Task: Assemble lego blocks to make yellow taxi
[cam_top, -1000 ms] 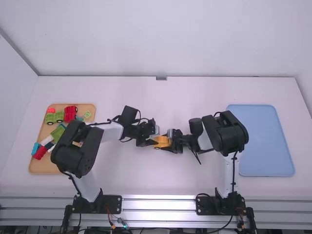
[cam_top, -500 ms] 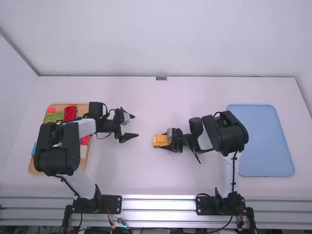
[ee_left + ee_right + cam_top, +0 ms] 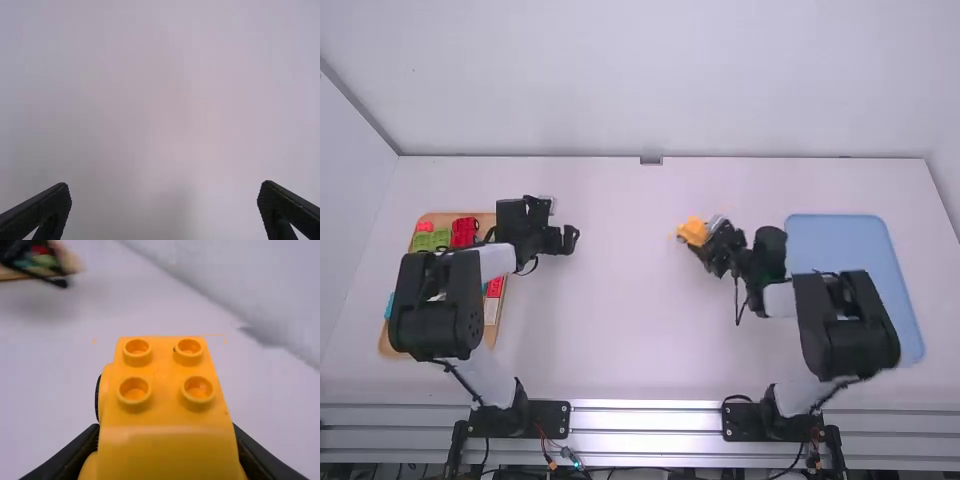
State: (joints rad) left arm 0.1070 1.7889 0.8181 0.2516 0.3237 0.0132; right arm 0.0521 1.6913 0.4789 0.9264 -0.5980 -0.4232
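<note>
- Here's my right gripper [image 3: 703, 242], clamped firmly on the yellow car [image 3: 693, 231], studs showing, above the white table [image 3: 620, 340]!
- And over here, my left gripper [image 3: 573, 239], spread wide, empty, near the wooden tray [image 3: 442, 217].

Left gripper [image 3: 570, 239]: one, with two black fingers [image 3: 40, 209], standing wide apart, tips angled inward. Pale surface [image 3: 165, 90]: one, plain and blurred, beyond and between the fingertips. Grey shading [image 3: 170, 207]: one soft patch, between the fingers.
</note>
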